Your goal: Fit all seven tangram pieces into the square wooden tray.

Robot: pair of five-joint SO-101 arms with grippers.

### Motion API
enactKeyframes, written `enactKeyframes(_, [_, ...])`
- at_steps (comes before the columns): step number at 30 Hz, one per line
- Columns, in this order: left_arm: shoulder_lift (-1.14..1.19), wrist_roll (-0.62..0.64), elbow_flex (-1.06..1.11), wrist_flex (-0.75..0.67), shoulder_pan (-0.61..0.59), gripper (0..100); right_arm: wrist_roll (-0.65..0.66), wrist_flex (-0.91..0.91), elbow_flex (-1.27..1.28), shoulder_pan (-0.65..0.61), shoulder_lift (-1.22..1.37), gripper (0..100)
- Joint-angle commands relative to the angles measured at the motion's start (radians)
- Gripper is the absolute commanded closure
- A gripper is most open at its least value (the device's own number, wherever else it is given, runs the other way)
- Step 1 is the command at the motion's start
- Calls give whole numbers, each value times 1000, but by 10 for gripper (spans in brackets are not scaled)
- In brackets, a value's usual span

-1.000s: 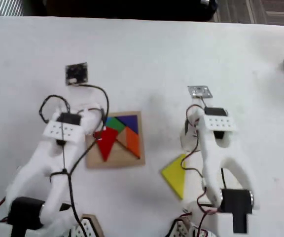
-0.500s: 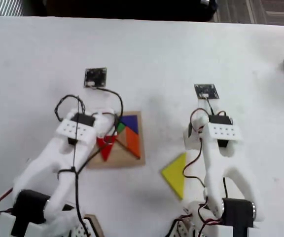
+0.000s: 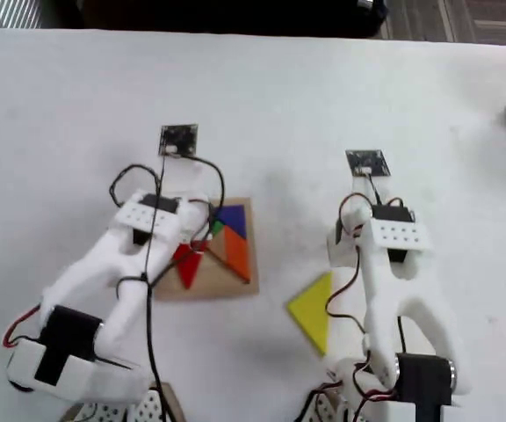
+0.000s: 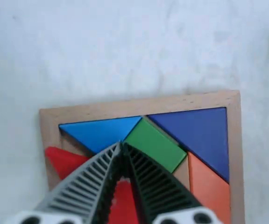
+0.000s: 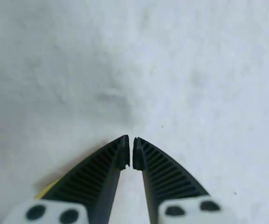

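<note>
Left gripper (image 4: 121,150) – jaws together, tips meeting, nothing clamped between them. The tips sit over the tray (image 4: 139,100), right where the light-blue triangle (image 4: 99,132) meets the green square (image 4: 155,144). Red shows in the narrow gap farther back between the fingers: that is the red triangle (image 4: 64,158), directly under the gripper. One of its corners lies over the tray's rim, so it is not seated flat.

In the tray beside those pieces are the dark-blue triangle (image 4: 200,133) in a corner and the orange piece (image 4: 209,186) along the same side, touching it. Bare wood shows in the near part of the tray in the high view.

The left arm (image 3: 104,264) runs diagonally from its base at the near counter edge, with its wrist over the tray's left half. Its small camera board (image 3: 178,139) sticks out past the tray's far edge.

Right gripper (image 5: 129,154) – jaws all but closed with a hairline gap at the tips, holding nothing, over bare white counter (image 5: 172,70).

The right arm (image 3: 393,264) points straight away from its base, well apart from the tray, with its camera board (image 3: 367,163) out front. The yellow triangle (image 3: 313,308) lies flat on the counter between tray and right arm, just beside the arm and outside the tray.
</note>
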Motion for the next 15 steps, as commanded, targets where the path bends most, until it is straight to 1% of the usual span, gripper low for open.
enactKeyframes(1, [-39, -49, -8, 14, 18, 976, 12, -18, -3, 12, -45, 981])
enactKeyframes(3, [-71, -84, 25, 6, 33, 976, 12, -18, -3, 12, -45, 981])
enactKeyframes(8, [-157, -91, 86, 5, 84, 976, 12, -18, -3, 12, -45, 981])
enactKeyframes(15, [-213, -92, 110, 5, 104, 976, 12, -31, -3, 12, -44, 981])
